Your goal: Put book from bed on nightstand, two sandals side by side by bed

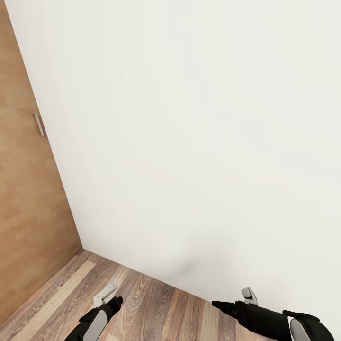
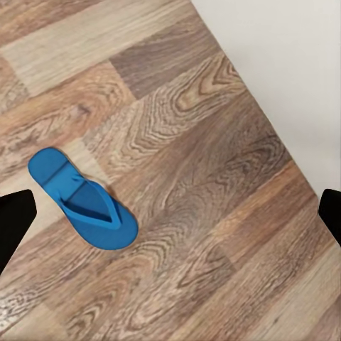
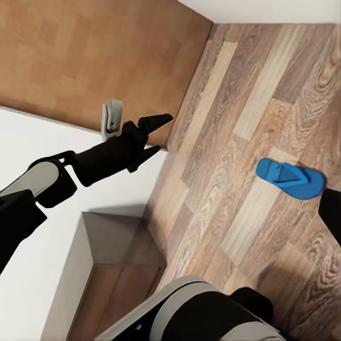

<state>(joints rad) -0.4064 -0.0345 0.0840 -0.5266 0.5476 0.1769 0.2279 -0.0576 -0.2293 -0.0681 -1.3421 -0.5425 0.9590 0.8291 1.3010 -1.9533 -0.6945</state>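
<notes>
The left gripper [image 1: 111,294], a black two-fingered claw with a grey mount, hung low over the wood-plank floor [image 1: 156,303] in the head view, its fingers apparently slightly apart; the right gripper [image 1: 222,305] pointed inward from the other side, and whether it was open I cannot tell. Ahead stood a plain white wall [image 1: 189,142] beside a brown wooden door [image 1: 23,189].

In the left wrist view the black fingertips [image 2: 13,224] stood wide apart at the frame's edges, holding nothing. One flat bright blue sandal [image 2: 82,207] lay strap-up on the planks below, off toward one fingertip, its long axis slanting across the line between the fingers.

In the right wrist view the same sandal [image 3: 291,177] lay farther off, so the left arm looked nearer for picking it.
</notes>
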